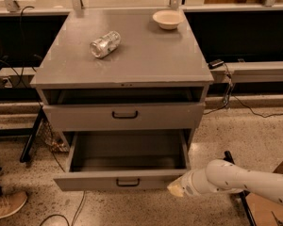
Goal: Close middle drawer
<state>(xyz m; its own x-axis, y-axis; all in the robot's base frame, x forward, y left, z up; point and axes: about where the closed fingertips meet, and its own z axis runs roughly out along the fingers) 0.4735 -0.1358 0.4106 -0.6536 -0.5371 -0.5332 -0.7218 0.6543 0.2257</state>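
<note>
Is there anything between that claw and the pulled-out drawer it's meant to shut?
Nothing shows there. In the camera view, the claw sits at the right end of the front of the middle drawer, seemingly touching it.

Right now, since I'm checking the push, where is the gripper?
Lower right of the camera view: the gripper is by the right front corner of the open middle drawer.

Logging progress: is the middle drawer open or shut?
Open. The middle drawer sticks out with its tray interior exposed; the end effector sits by the right end of its front.
</note>
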